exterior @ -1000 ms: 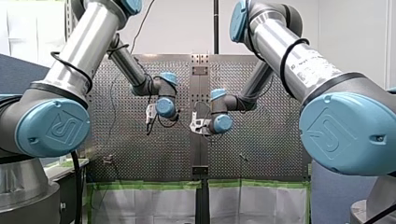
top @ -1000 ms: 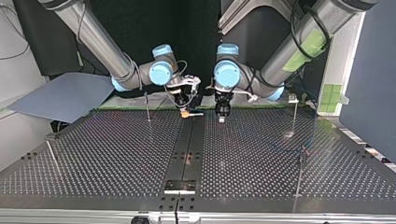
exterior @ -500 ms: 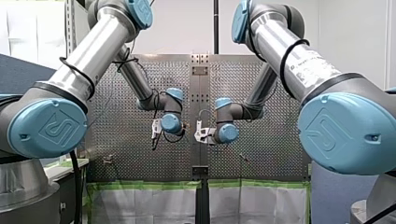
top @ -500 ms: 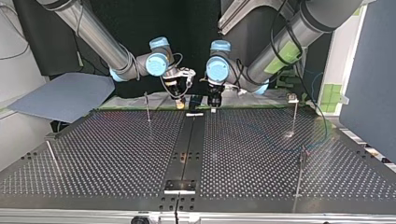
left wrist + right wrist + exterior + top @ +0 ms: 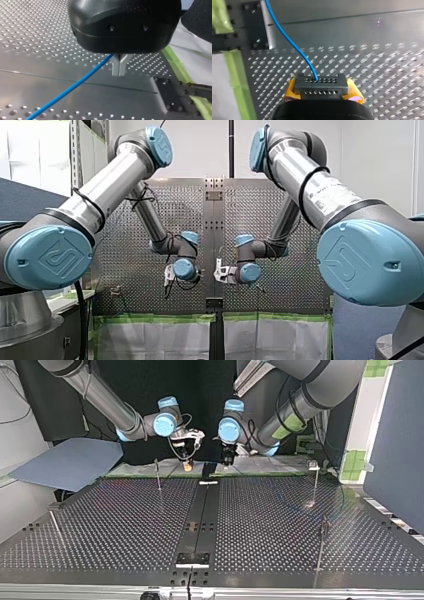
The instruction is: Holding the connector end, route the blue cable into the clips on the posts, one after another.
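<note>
In the right wrist view my right gripper (image 5: 320,93) is shut on the grey connector (image 5: 320,85), which sits between its yellow pads (image 5: 290,93). The blue cable (image 5: 289,40) rises from the connector and runs ahead over the table. In the left wrist view my left gripper (image 5: 119,67) has its metal fingers shut, and the blue cable (image 5: 72,87) comes out at their root and slants away over the plate. In the top view my right gripper (image 5: 187,463) and my left gripper (image 5: 227,458) hang side by side at the table's far edge. The front view shows my left gripper (image 5: 168,279) and my right gripper (image 5: 220,271) low near the centre rail.
Thin posts stand on the perforated table (image 5: 125,525): one near my right gripper (image 5: 157,475), two at the top view's right (image 5: 316,482) (image 5: 321,545), and one leaning at its left (image 5: 55,525). Green tape (image 5: 234,75) lines the table's edge. A dark centre strip (image 5: 200,515) divides the plate.
Both arms have drawn back toward the table's arm-side edge, lower in the front view and farther off in the top view. The grippers have stayed about as far apart, both still shut.
</note>
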Controlling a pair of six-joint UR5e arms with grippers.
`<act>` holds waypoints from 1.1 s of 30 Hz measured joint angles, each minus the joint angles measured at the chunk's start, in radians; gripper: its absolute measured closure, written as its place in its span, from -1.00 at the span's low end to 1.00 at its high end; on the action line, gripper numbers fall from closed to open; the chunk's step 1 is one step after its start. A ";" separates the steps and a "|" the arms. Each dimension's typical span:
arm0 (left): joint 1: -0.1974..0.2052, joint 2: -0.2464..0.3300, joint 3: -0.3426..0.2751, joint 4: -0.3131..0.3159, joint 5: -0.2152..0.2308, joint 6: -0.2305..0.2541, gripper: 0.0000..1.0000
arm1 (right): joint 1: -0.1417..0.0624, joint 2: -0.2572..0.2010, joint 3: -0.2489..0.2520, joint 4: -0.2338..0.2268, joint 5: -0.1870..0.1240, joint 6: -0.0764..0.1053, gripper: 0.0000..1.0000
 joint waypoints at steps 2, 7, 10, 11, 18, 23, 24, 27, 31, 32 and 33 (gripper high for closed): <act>-0.002 -0.018 0.000 0.017 0.002 -0.002 1.00 | -0.002 0.018 0.000 -0.011 0.007 0.001 1.00; -0.005 -0.061 0.000 0.057 0.010 -0.002 1.00 | -0.005 0.063 0.000 -0.051 0.012 0.012 1.00; -0.005 -0.087 0.000 0.081 0.017 -0.001 1.00 | -0.008 0.087 0.000 -0.075 0.014 0.014 1.00; -0.005 -0.097 0.000 0.090 0.019 0.000 1.00 | -0.009 0.098 -0.001 -0.086 0.016 0.014 1.00; -0.005 -0.158 0.000 0.149 0.025 -0.004 1.00 | -0.012 0.160 0.000 -0.135 0.036 0.013 1.00; -0.008 -0.185 0.000 0.152 0.020 -0.001 1.00 | -0.012 0.206 0.000 -0.171 0.057 0.012 1.00; -0.009 -0.187 0.000 0.148 0.019 0.000 1.00 | -0.012 0.215 0.000 -0.176 0.059 0.012 1.00; -0.014 -0.189 0.000 0.141 0.017 0.002 1.00 | -0.013 0.243 0.000 -0.193 0.062 0.012 1.00; -0.019 -0.197 0.000 0.139 0.015 0.006 1.00 | -0.020 0.282 0.000 -0.222 0.062 0.012 1.00; -0.021 -0.203 0.000 0.141 0.014 0.009 1.00 | -0.022 0.293 0.000 -0.229 0.062 0.011 1.00; -0.022 -0.210 0.000 0.144 0.014 0.012 1.00 | -0.023 0.302 0.000 -0.232 0.062 0.011 1.00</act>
